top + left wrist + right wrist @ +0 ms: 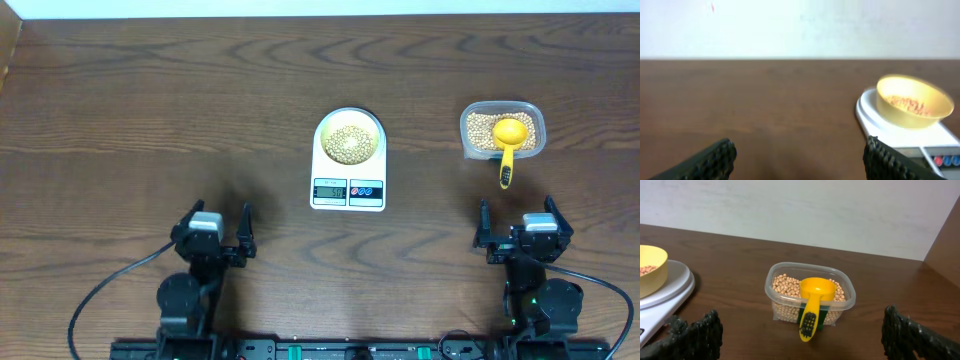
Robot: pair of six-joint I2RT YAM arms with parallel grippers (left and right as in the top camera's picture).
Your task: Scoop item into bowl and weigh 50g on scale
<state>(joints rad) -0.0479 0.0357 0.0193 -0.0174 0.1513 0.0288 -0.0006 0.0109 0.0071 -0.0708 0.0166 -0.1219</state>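
Note:
The white scale (348, 203) lies mid-table with the pale yellow bowl (321, 138) standing on it. Beige beans, the item (349, 142), fill the bowl's bottom. My left gripper (218, 218) hangs open near the front edge, left of the scale, with nothing between its fingers. In the left wrist view, the bowl (935, 112) and scale (867, 112) are ahead to the right of the open left gripper (800, 156). My right gripper (517, 214) is open and empty, just short of the scoop. The right wrist view shows the bowl (655, 277) and scale (675, 287) at the left edge, beyond the right gripper (801, 322).
A clear plastic tub (502, 103) of beans stands at the right, with a bright yellow scoop (509, 135) resting in it, handle over the near rim. In the right wrist view the tub (810, 267) and scoop (816, 290) sit straight ahead. The scale's display is lit.

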